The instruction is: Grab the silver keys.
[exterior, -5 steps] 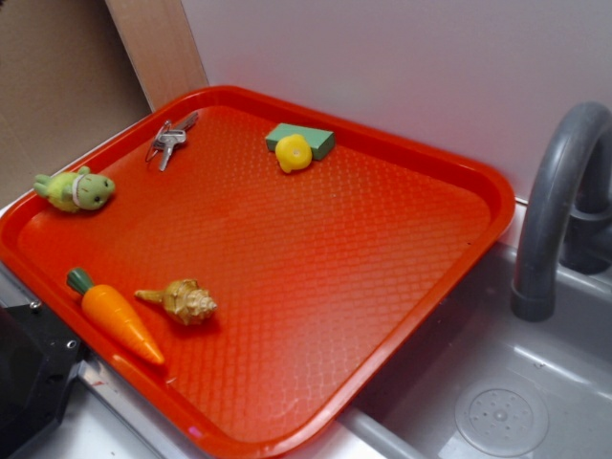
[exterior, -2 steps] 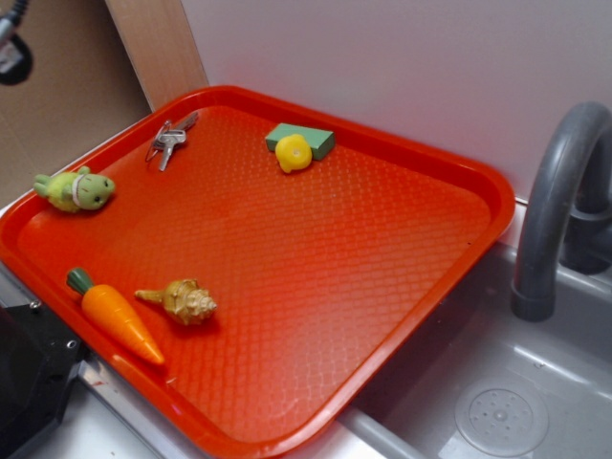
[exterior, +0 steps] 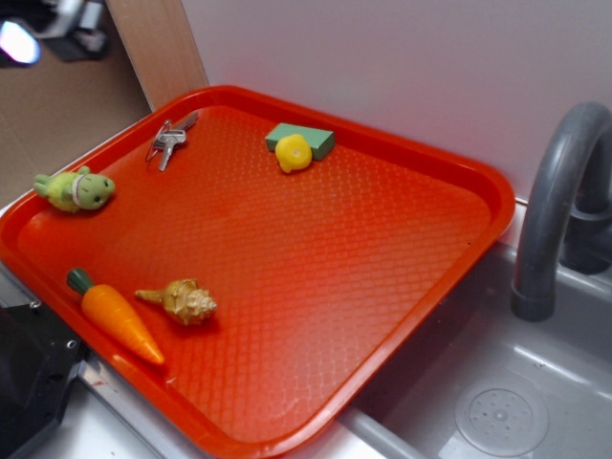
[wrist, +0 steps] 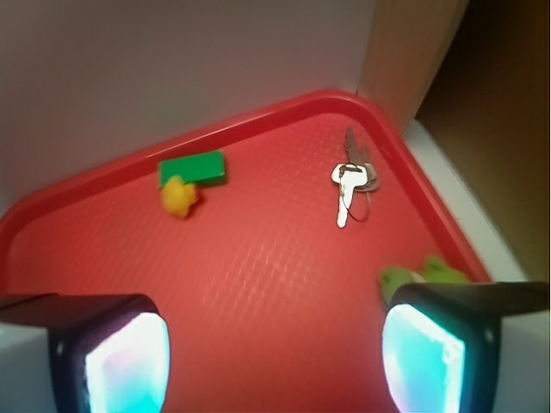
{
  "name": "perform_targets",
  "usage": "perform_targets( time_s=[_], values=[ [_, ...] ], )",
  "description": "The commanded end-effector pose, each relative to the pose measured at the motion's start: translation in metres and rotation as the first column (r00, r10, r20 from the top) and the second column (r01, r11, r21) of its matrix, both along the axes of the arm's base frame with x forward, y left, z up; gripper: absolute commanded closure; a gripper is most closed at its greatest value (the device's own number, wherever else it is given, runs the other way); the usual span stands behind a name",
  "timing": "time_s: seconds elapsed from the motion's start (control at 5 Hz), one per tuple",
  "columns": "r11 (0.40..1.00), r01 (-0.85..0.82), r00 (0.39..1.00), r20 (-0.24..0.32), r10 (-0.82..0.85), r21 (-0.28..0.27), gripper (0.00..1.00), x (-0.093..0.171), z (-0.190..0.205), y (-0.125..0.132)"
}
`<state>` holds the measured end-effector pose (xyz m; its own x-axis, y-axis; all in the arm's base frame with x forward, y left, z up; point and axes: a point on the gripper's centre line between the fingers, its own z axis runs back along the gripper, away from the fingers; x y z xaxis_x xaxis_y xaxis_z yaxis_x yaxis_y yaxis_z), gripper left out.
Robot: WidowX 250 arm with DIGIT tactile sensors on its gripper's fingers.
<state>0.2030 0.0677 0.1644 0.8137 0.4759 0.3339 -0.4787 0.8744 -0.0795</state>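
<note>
Tool [wrist: 275,344] spread wide, empty, well above the red plastic tray [exterior: 459,172]. Thin grey-silver keys on a ring [exterior: 170,140] lie flat at the tray's 11 o'clock corner (near the rim). Centre over the ring w/ jaws straddling, descend fully, then close.

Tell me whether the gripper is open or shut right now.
Open: in the wrist view the gripper has its two pads wide apart with nothing between them, above the red tray.
</note>
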Motion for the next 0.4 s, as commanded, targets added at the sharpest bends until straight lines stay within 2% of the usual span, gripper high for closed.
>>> perform_targets(
  time_s=[0.0, 0.2],
  values=[
    [0.996, -0.077, 0.992, -0.092, 0.081, 0.042, 0.0, 0.047, -0.043, 0.049],
    [0.993, -0.109, 0.99, -0.083, 0.113, 0.054, 0.0, 0.037, -0.042, 0.066]
  ],
)
